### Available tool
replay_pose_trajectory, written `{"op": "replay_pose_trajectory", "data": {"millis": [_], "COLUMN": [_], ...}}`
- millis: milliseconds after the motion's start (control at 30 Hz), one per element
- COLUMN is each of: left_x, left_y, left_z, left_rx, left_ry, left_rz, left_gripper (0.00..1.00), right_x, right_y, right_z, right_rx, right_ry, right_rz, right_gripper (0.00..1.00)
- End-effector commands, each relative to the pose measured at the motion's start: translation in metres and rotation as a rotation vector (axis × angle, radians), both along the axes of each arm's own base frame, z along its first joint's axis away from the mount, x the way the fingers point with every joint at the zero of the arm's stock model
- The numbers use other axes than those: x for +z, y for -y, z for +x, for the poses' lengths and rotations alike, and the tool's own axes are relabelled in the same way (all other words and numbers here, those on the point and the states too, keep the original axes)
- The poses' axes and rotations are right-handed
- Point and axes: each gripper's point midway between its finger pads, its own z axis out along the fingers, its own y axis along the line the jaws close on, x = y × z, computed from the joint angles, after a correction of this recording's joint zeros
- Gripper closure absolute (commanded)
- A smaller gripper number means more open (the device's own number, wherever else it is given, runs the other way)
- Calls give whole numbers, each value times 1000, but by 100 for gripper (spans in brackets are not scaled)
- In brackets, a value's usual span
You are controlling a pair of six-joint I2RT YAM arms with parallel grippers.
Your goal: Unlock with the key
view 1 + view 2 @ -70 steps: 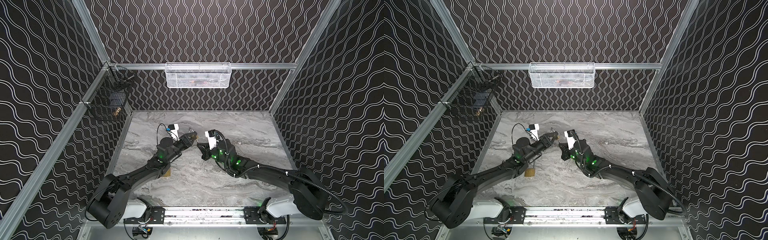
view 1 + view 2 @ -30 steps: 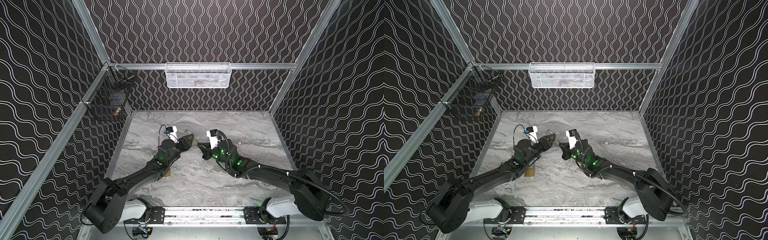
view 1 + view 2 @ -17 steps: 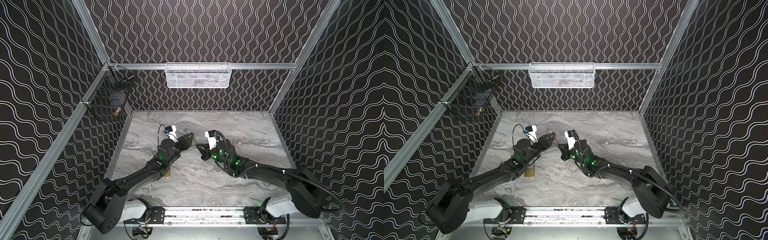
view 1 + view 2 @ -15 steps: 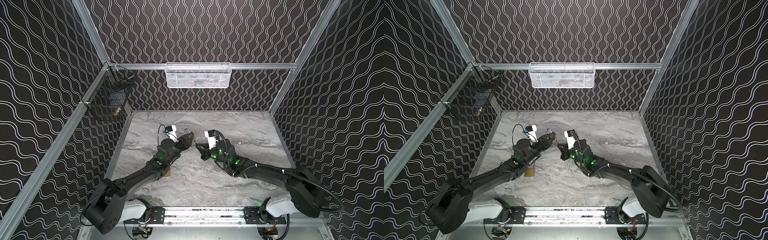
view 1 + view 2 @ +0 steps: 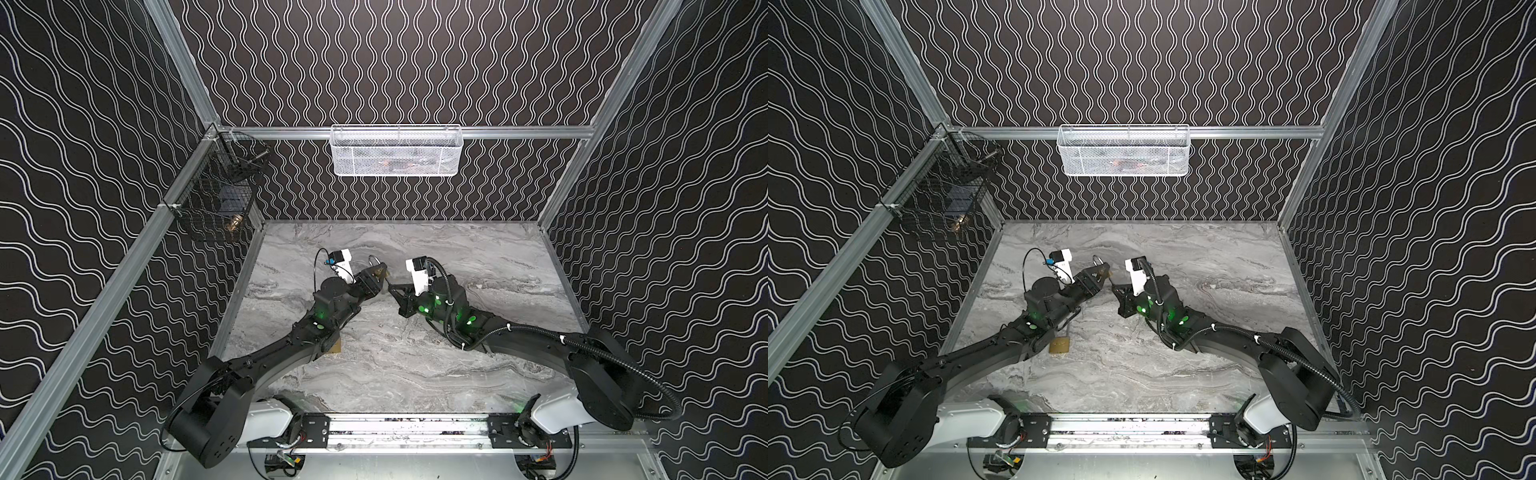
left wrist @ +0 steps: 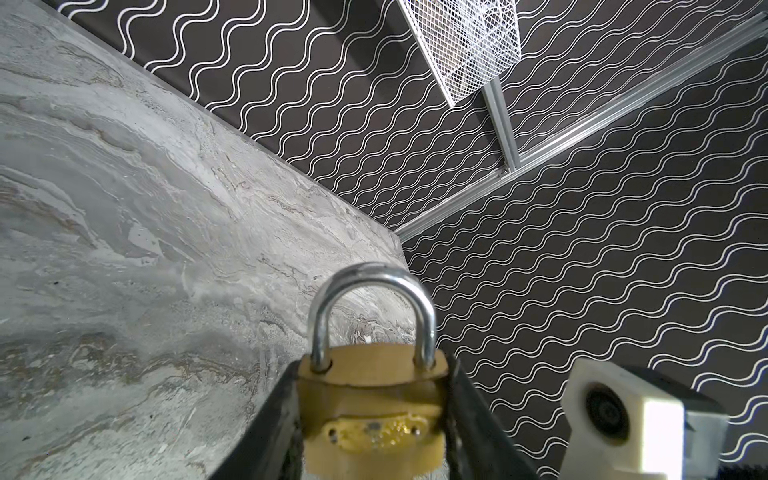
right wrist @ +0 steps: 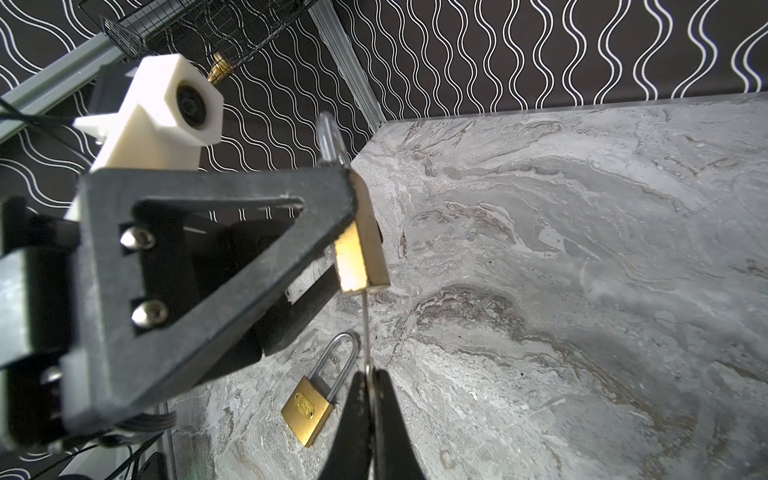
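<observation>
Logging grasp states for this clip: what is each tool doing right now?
Left tool: closed on the brass padlock with steel shackle.
Right tool: closed on the thin silver metal key.

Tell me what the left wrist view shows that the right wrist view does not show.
Only left wrist: the held padlock from the front, its shackle seated in the body, and the white basket. Only right wrist: the key pinched edge-on in the right fingers, tip at that padlock's underside, and a second padlock lying on the table. Both: the brass held padlock between the left fingers, above the marble table.
</observation>
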Motion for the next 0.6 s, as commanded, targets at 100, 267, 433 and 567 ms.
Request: {"op": "replay_pose_trajectory", "data": {"millis": [100,267,433,567], "left_x": [22,21,22,23], "left_y": [9,16,19,20], "left_z": [-1,-5,-6,-5], "left_rx": [-54,-100,-122,-128], "left_ry": [81,89,85,84], "left_rz": [-63,-86,-84,-87], "left_gripper": [97,98,99,99], "right_x": [13,18,15,12], "right_y": [-7,-7,-6,-9], "right_z": [5,10,12,11], "right_rx": [8,5,11,25], "right_ry": [25,30,16,4], "right_rz": [37,45,49,46], "right_gripper": [100,100,100,100]}}
